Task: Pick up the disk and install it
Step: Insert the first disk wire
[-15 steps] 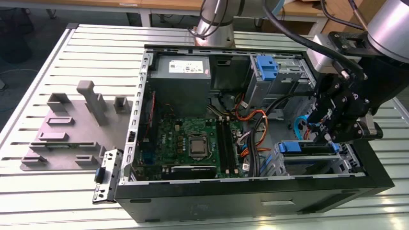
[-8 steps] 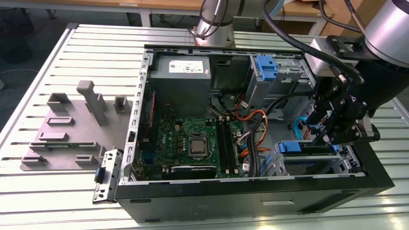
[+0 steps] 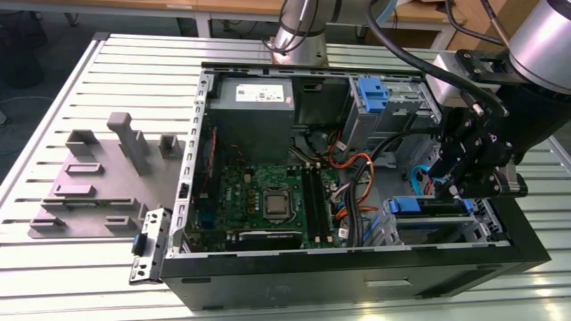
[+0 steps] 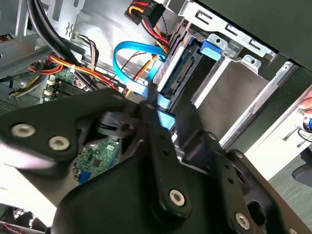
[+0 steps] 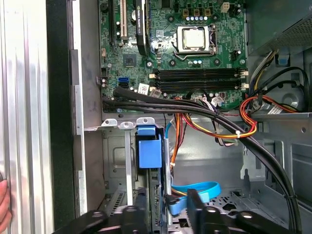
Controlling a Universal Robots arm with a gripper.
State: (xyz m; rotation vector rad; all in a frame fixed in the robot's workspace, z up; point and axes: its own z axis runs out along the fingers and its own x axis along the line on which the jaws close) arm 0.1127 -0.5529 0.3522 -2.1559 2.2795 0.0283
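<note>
Slatted metal counter carrying an open computer case, side panel off, interior facing up. Well away from the fingers, at the far end of the case, sit the grey power-supply box and a second blue carrier. Outside the case on the counter lies a grey fixture plate. The green motherboard lies beyond the fingertips, past a bundle of black, orange and red cables.

Directly beneath the gripper is the metal drive cage. The disk stands on edge inside this cage. Its blue carrier frame runs from between the fingers outward to a blue tab at the cage mouth, and its connector edge is exposed.

The fingers are spread, one on each side of the disk's near end. In the first wrist view, one finger stands just beside the frame and the other stands apart from it. In that gap sits the black plug of a blue flat cable, which loops away past the second finger.
</note>
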